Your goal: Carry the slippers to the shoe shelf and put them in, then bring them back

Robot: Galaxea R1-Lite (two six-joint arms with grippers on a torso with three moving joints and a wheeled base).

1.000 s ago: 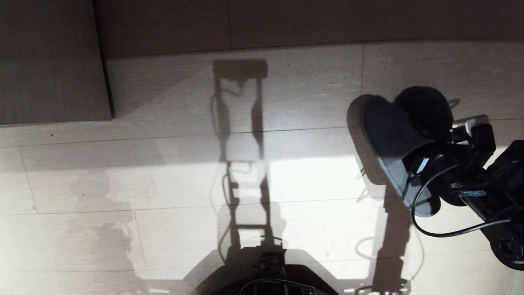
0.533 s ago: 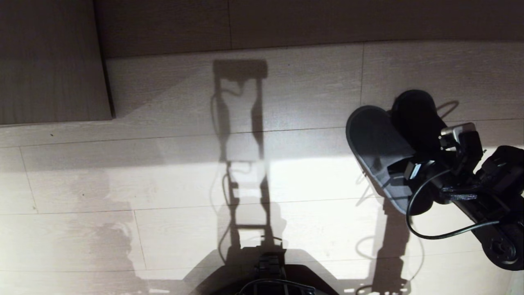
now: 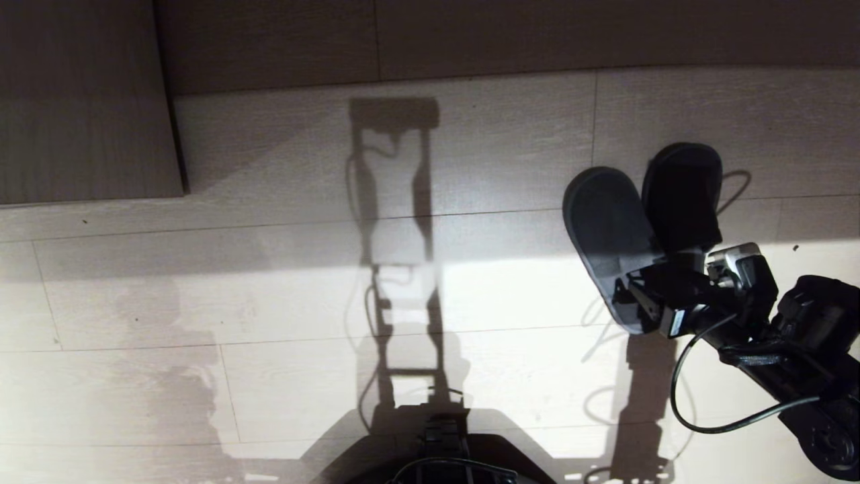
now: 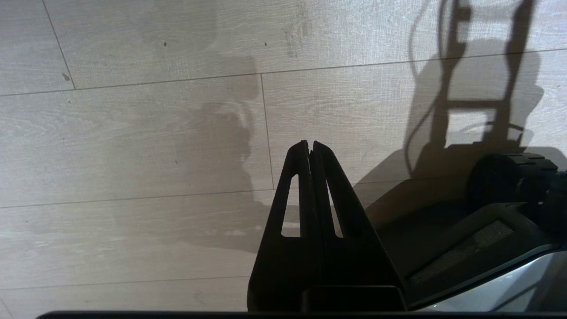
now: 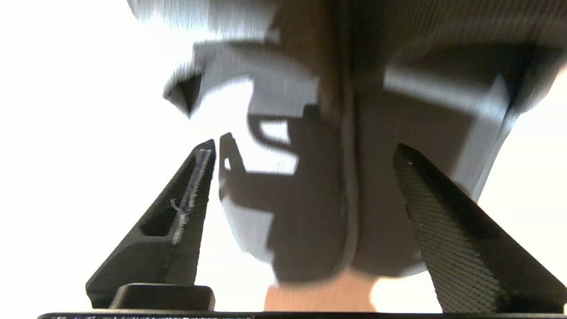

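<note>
Pale plank floor [image 3: 269,302], slippers [image 3: 605,228] lying side by side at three o'clock, right gripper [image 3: 635,296] spread wide at their heels, left gripper [image 4: 310,148] pressed together, idle: release step, probably; next, withdraw clear.

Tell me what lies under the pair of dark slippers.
The dark slate-grey fabric slippers lie side by side on the pale wood-plank floor, partly in shadow. The open right claw covers their near ends, so the floor there is hidden.
</note>
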